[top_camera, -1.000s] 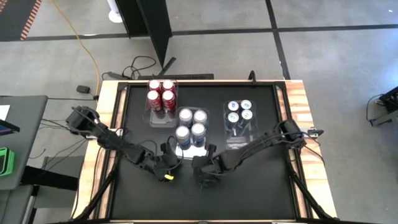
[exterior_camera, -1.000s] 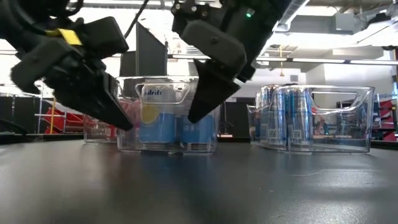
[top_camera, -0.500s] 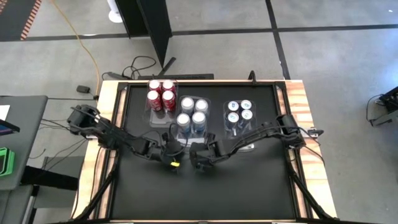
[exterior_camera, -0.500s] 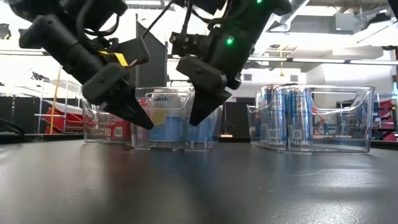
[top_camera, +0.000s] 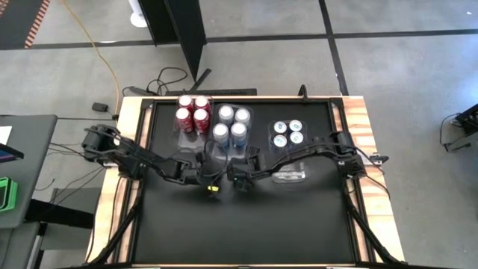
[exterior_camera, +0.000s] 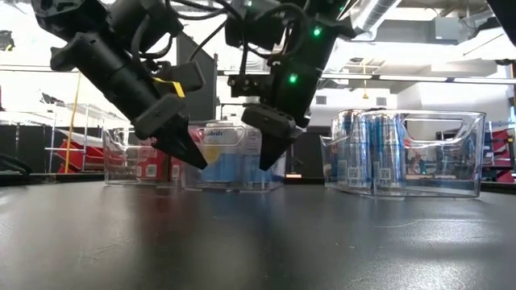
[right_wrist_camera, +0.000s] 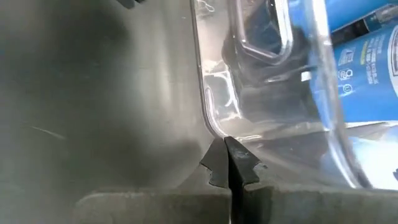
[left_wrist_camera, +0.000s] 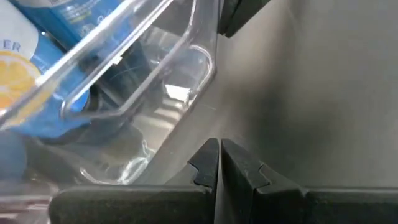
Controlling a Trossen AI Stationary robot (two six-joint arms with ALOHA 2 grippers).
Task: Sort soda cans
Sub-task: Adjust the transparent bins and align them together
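Two dark jointed arms reach inward across a matte black worktop [top_camera: 239,232] and meet near its middle. The left gripper [top_camera: 211,181] and the right gripper [top_camera: 237,180] sit close together, both angled down at the near wall of the middle bin [exterior_camera: 232,153]. Each has its fingers closed on nothing, tips pressed together at the foot of the clear plastic wall, the right tips at its rounded corner.

Three clear rectangular bins with cut-out handles stand side by side toward the far edge. The left bin [top_camera: 181,136] holds four red cans [top_camera: 193,114]. The middle bin holds four silver-white and light blue cans [top_camera: 231,124]. The right bin [top_camera: 287,175] holds four slimmer dark blue cans [top_camera: 287,133]. All the cans stand upright, round silver tops showing from above.
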